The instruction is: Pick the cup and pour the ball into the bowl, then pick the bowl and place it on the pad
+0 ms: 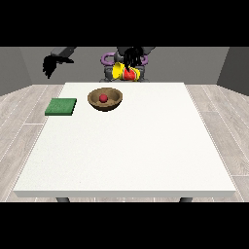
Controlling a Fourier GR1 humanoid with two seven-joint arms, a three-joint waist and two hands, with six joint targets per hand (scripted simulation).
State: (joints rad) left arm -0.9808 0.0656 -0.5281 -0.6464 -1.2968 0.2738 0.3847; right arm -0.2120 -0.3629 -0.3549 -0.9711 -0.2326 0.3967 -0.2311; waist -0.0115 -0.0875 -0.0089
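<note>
A large white desk point(126, 151) carries a brown wooden bowl point(105, 99) near its far edge, with a red ball point(103, 98) inside the bowl. To the view's left of the bowl, a flat green pad point(61, 107) lies on the desk, partly overhanging its edge.

No readable text

Nothing on the table carries words, numbers, labels or brand marks: the table point(126, 146), the bowl point(105, 103), the ball point(103, 98) and the green pad point(61, 107) are all plain.

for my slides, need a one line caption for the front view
Red ball already in the wooden bowl, green pad beside it on the white table.
</note>
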